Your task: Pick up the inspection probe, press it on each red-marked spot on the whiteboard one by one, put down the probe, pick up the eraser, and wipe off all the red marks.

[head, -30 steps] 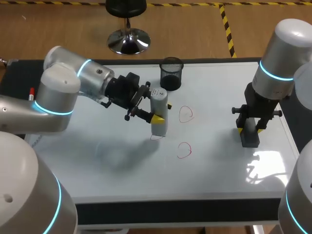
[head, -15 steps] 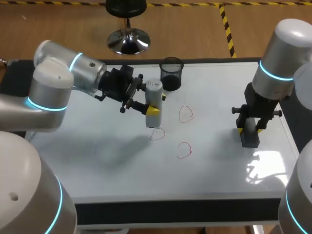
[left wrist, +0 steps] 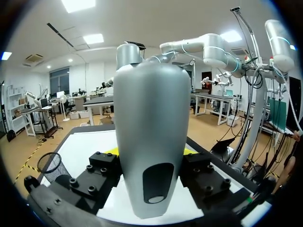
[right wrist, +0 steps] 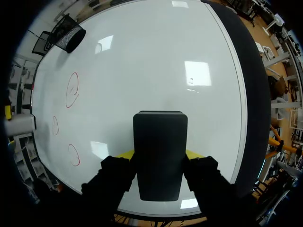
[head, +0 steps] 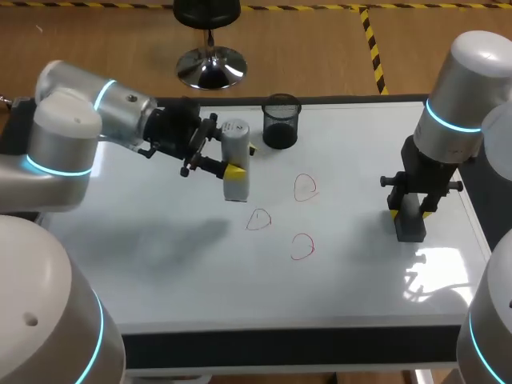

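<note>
Over the whiteboard (head: 160, 248), left jaws clamp the probe (head: 234, 164).

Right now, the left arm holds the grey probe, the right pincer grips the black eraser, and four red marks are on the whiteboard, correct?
Not quite: there are three red marks on the whiteboard, not four, as the head view shows. The rest stands: the left pincer holds the grey probe and the right pincer grips the black eraser.

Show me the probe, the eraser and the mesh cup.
probe (head: 234, 144): head view, grey upper body.
eraser (right wrist: 158, 153): right wrist view, middle of its dark face.
mesh cup (head: 281, 128): head view, black side wall.
</note>
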Action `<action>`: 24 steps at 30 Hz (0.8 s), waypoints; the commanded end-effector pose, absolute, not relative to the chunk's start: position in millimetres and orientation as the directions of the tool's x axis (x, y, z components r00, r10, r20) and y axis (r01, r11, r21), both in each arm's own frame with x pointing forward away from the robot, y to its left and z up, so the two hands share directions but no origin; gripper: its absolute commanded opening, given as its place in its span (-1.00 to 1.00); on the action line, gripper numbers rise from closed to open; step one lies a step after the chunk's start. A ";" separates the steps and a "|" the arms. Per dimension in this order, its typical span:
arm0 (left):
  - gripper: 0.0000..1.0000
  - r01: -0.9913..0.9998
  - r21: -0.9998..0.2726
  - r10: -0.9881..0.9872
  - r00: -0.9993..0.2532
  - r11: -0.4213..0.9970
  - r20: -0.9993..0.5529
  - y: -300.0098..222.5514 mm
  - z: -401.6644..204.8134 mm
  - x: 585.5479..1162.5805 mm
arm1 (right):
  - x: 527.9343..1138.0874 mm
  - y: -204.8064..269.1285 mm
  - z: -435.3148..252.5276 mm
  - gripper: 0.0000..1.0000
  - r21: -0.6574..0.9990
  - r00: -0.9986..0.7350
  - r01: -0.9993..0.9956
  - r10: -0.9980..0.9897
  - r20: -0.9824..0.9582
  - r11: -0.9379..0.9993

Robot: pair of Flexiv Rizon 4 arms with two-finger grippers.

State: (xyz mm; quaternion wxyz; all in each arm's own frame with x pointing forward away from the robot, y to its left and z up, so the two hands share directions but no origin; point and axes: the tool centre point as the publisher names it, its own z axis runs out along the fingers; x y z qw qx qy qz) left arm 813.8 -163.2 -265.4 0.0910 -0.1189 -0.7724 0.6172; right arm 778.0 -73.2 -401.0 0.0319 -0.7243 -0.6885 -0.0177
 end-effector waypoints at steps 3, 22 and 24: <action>-1.00 0.067 -0.978 0.308 -0.951 0.198 -0.003 -147.5 -261.3 822.1 | 778.3 -73.9 -400.4 -1.00 -0.022 0.050 0.999 0.996 0.071 -0.049; -1.00 0.043 -0.984 0.267 -0.964 0.170 0.004 -82.6 -250.6 839.1 | 778.3 -73.9 -400.4 -1.00 -0.022 0.050 0.999 0.996 0.071 -0.049; -1.00 0.047 -0.984 0.259 -0.966 0.172 -0.001 -75.0 -249.7 841.4 | 778.3 -73.9 -400.4 -1.00 -0.022 0.050 0.999 0.996 0.071 -0.049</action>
